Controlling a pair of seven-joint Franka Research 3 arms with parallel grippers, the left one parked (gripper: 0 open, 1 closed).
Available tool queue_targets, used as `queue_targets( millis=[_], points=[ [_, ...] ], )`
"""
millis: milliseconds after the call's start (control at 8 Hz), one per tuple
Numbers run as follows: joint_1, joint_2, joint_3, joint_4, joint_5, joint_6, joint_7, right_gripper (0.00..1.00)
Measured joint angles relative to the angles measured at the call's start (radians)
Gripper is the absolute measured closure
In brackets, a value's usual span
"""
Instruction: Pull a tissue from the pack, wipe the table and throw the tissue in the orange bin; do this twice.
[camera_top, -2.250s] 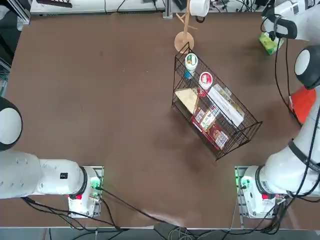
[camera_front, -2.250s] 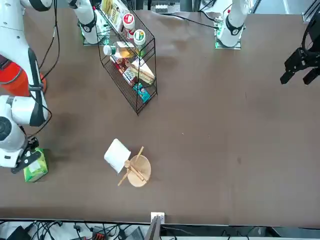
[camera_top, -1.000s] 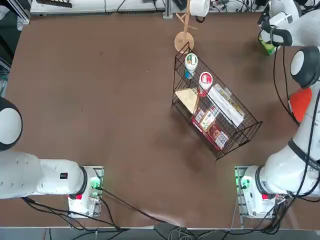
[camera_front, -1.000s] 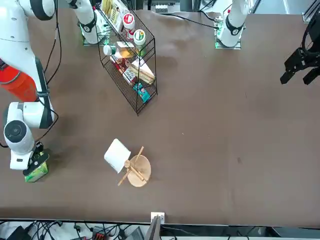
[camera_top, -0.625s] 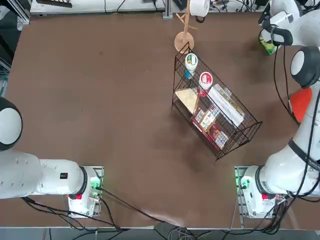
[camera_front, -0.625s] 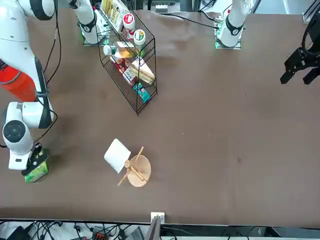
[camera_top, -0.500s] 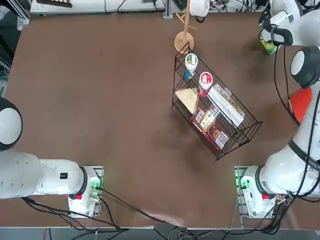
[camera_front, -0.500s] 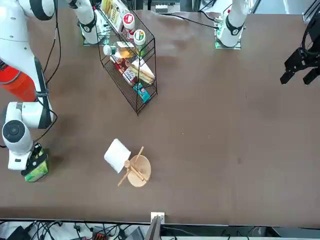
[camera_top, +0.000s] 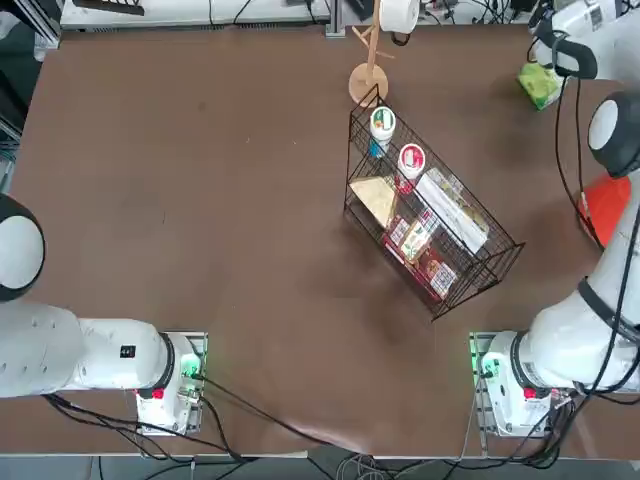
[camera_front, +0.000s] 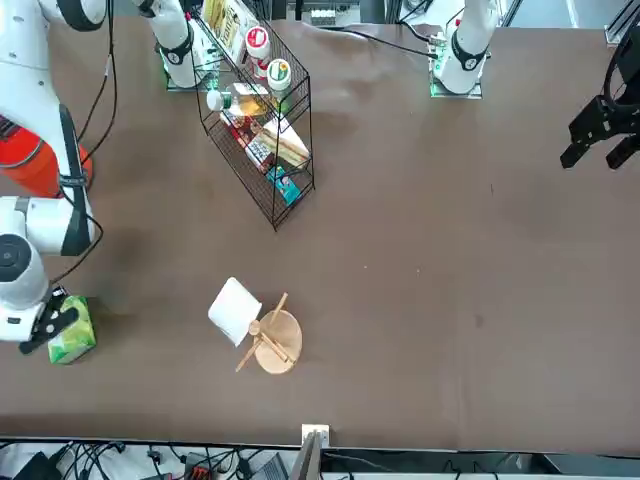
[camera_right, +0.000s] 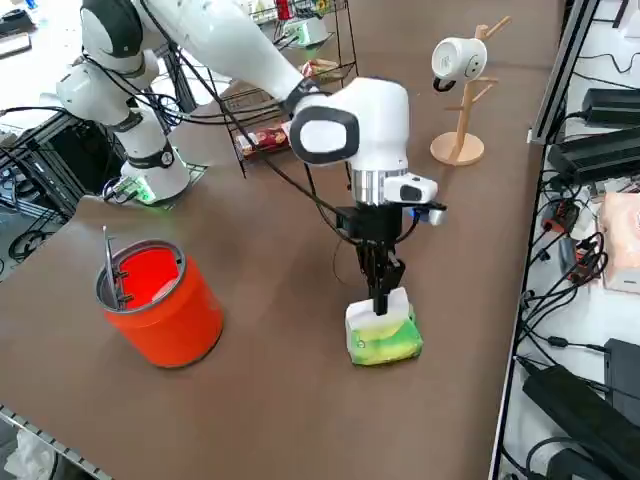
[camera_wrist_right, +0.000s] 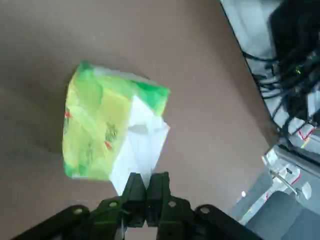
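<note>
The lime-green and yellow pack (camera_right: 383, 337) lies on the dark-brown table (camera_top: 200, 200) near its far right corner, also seen as the pack (camera_top: 540, 84) from above. My right gripper (camera_right: 381, 296) hangs at a slant just above it. In the wrist view the gripper (camera_wrist_right: 146, 177) is shut on the edge of a white tissue (camera_wrist_right: 144, 142) that reaches out of the pack (camera_wrist_right: 97, 130). The orange bin (camera_right: 160, 300) stands on the table on the near side of the pack, an arm's width away, and shows as the bin (camera_top: 607, 205) at the right edge from above.
A black wire basket (camera_top: 430, 215) with boxes and tubs stands mid-table. A wooden mug tree (camera_top: 368, 78) with a white mug (camera_top: 398, 14) stands at the far edge. Cables and boxes (camera_right: 590, 130) lie beyond the table's far edge.
My right gripper came down onto the pack, shut on the tissue, and has now risen a little, so the pack shows more fully.
</note>
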Motion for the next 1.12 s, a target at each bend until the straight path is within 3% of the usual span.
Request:
queue_targets(
  millis=[375, 875, 1125],
  points=[
    [0.02, -0.097, 0.011, 0.002, 0.053, -0.197, -0.001, 0.98],
    [0.142, -0.261, 0.017, -0.003, 0.233, -0.625, 0.136, 0.98],
    [0.167, -0.334, 0.017, -0.074, 0.338, -0.698, 0.25, 0.98]
  ],
)
